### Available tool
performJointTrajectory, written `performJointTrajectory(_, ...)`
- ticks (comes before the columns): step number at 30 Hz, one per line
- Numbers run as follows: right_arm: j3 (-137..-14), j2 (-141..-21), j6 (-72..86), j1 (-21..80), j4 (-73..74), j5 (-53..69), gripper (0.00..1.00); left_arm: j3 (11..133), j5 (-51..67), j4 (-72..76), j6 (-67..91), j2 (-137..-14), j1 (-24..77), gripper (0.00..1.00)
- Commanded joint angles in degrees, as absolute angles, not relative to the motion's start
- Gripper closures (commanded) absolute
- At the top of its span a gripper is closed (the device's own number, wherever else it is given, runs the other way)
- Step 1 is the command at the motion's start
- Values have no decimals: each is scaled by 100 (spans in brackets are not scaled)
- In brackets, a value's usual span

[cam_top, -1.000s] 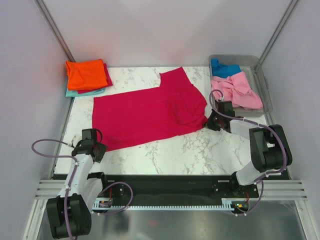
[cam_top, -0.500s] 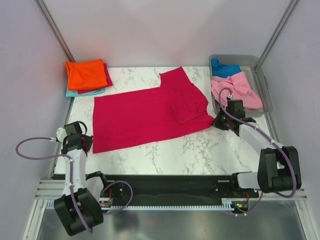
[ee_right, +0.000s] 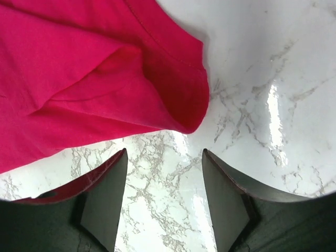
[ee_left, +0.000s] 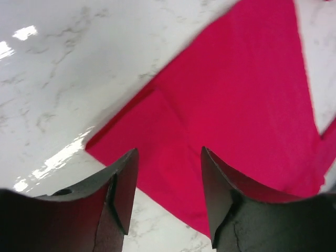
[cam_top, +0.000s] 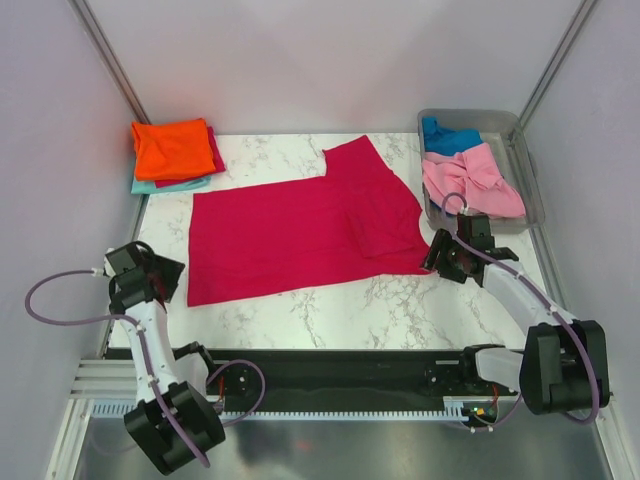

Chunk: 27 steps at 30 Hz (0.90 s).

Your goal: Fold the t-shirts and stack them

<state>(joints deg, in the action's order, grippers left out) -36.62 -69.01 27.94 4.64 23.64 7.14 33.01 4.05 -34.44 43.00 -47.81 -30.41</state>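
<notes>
A crimson-pink t-shirt (cam_top: pixel 300 235) lies spread flat across the middle of the marble table, one sleeve pointing to the back. My left gripper (cam_top: pixel 163 280) is raised just off its near left corner. In the left wrist view the gripper (ee_left: pixel 169 152) is open and the shirt (ee_left: pixel 236 94) lies on the table beyond the empty gap. My right gripper (cam_top: pixel 438 256) is at the shirt's right hem. In the right wrist view it (ee_right: pixel 164 153) is open over bare marble, with the curled hem (ee_right: pixel 178 100) just ahead.
Folded shirts are stacked at the back left corner, with orange (cam_top: pixel 172 147) on top and a teal edge (cam_top: pixel 168 186) at the bottom. A clear grey tub (cam_top: pixel 523 160) at the back right holds a blue shirt (cam_top: pixel 448 135) and a light pink shirt (cam_top: pixel 475 180). Walls close in on both sides.
The right gripper dragged the shirt's right hem to the right, then opened and let it go. The left gripper drew back to the left and opened. The shirt lies flatter.
</notes>
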Motion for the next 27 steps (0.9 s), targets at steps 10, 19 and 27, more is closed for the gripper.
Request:
performJointTrajectory(10,-5369,-6898,3006,2274,2654,-596,40,4412,1565,-3692,2900,-4386,-2015,40)
performJointTrajectory(19,-6705,-9121,2690,3480,2706,-1081,47,4324,1854,-3525,2795,-4517,-1292,41)
performJointTrajectory(27,-7453,-10326,2707,3885,3006,-1450,48,4307,1907,-3463,2821,-4447,-1169,42)
